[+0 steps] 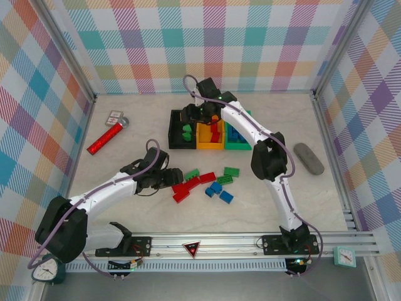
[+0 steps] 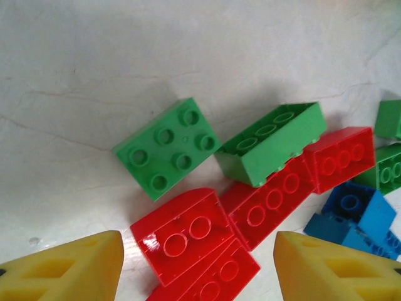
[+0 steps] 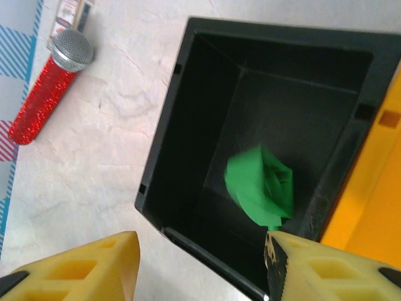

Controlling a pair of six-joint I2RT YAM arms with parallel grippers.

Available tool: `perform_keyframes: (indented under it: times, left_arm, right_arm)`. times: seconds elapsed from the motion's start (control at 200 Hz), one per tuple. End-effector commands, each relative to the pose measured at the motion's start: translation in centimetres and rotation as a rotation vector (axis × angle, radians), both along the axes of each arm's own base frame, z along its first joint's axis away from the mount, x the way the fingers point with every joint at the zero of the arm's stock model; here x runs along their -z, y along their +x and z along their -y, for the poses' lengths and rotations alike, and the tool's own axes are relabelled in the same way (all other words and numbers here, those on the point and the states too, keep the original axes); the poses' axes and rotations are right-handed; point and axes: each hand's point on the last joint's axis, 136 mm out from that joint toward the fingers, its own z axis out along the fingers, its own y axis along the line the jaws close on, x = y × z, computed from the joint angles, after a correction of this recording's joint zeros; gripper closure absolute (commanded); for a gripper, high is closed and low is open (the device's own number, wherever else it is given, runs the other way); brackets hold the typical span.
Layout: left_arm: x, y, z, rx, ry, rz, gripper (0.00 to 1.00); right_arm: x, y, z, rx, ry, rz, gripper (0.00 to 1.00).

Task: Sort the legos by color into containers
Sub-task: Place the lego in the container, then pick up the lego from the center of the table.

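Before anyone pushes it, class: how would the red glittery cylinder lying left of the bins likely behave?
The red glittery cylinder lies on its side, so it would probably roll. It looks stiff, likely keeping its shape when gripped.

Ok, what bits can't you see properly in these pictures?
Top view: the right arm covers parts of the orange bin and green bin, so their bricks can't be counted.
Right wrist view: the green brick in the black bin is blurred; its studs don't show.
Left wrist view: the blue bricks are cut off by the right edge.
Top view: the card is too small to read.
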Motion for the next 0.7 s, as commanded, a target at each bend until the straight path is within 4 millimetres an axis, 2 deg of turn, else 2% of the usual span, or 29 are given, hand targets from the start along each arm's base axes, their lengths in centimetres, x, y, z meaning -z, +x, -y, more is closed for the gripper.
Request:
perform_keyframes:
  times: [0.0,0.045,0.225,0.28,0.33,0.525,0.695]
  left_arm:
    - [0.1,-0.4,-0.5,0.023,0.046,-0.033,0.33]
    - [0.2,-0.3,-0.8,0.021,0.065,-0.041,0.28]
    - [1.4,0.1,-0.6,0.025,0.099,-0.084,0.27]
    - [1.6,0.5,-0.3,0.022,0.098,-0.093,0.26]
    - [1.7,1.0,-0.3,0.012,0.106,-0.099,0.25]
    - [2.2,2.5,-0.3,-0.073,0.135,-0.127,0.25]
    - [2.9,3.0,0.1,-0.158,0.125,-0.197,0.26]
  right_arm:
    - [-2.3,-1.6,-0.1,-0.036,0.007,0.008,0.44]
    - [-2.4,-2.2,0.3,-0.039,-0.003,0.012,0.43]
    - [-3.2,-5.2,2.4,-0.043,-0.027,0.032,0.43]
    - [-2.5,-6.6,3.5,-0.038,-0.042,0.019,0.43]
    - [-2.9,-7.5,4.3,-0.032,-0.042,0.029,0.43]
    - [-1.3,-11.9,7.8,-0.01,-0.072,0.007,0.43]
    - [0.2,-14.3,9.4,0.013,-0.074,-0.017,0.42]
